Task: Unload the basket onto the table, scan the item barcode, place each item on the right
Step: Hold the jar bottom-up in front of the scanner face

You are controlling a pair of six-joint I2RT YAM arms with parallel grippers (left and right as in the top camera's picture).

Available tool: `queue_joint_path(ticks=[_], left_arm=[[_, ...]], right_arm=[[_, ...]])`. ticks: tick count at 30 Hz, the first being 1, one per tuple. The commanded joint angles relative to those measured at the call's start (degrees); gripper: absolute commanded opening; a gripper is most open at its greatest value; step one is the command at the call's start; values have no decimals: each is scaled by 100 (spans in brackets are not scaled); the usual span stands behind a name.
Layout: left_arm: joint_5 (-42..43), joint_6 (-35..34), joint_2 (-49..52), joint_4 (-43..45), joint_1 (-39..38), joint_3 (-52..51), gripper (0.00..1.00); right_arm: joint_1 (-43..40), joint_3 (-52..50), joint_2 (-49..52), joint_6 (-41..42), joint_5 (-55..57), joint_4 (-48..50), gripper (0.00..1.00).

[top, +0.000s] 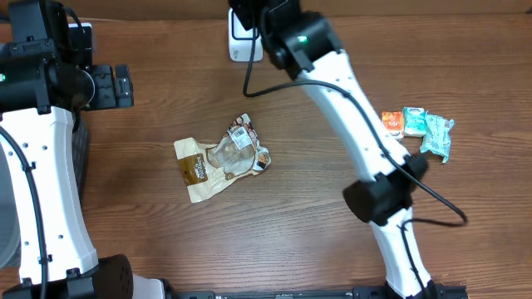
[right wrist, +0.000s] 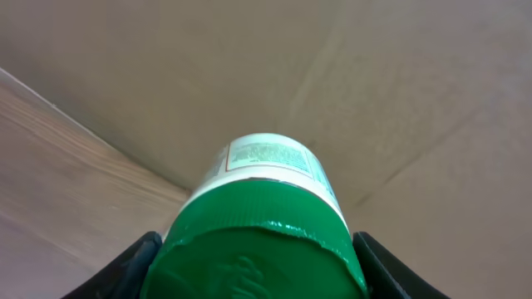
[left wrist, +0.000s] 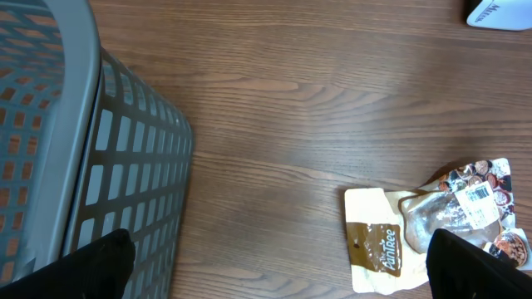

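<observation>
1. Bottle [right wrist: 264,178] with a green cap and a white body is held between the two fingers of the right gripper [right wrist: 259,267]; the jaws are clenched on the cap from both sides.
2. In the right wrist view the bottle fills the lower middle, with a green printed label on its body. Behind it are a beige wall and the edge of the wooden table [top: 291,232].
3. In the overhead view the right arm reaches to the far edge of the table, just beside a white scanner [top: 240,43]. The bottle itself is out of that view, beyond its top edge.
4. The left gripper [top: 113,85] hangs over the left side of the table with its jaws released and wide apart, and nothing is between them.
5. A grey basket [left wrist: 83,166] with mesh walls stands at the left, close to the left arm.
6. A snack pouch [top: 221,158] lies flat near the middle of the table, well apart from both grippers.
7. Three small packets [top: 417,126] lie together at the right side of the table.
</observation>
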Motion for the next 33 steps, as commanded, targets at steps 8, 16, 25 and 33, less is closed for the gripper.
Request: queue_joint_path(ticks=[8,16,25,33], left_arm=[[-11,90,-42,20,42,39,99],[-11,90,-39,20,44,39,100],[-11,90,-42,20,44,39,99],[-11,90,-39,20,42,39,99]], right_arm=[[-223,-90,1325,-2833,485,1692,11],[-260,-90,1646,-3331,437,2258,8],[-260,-90,1674,-3331,398,2260,8],[-227,-87,1670,-3263,267,2258,9]])
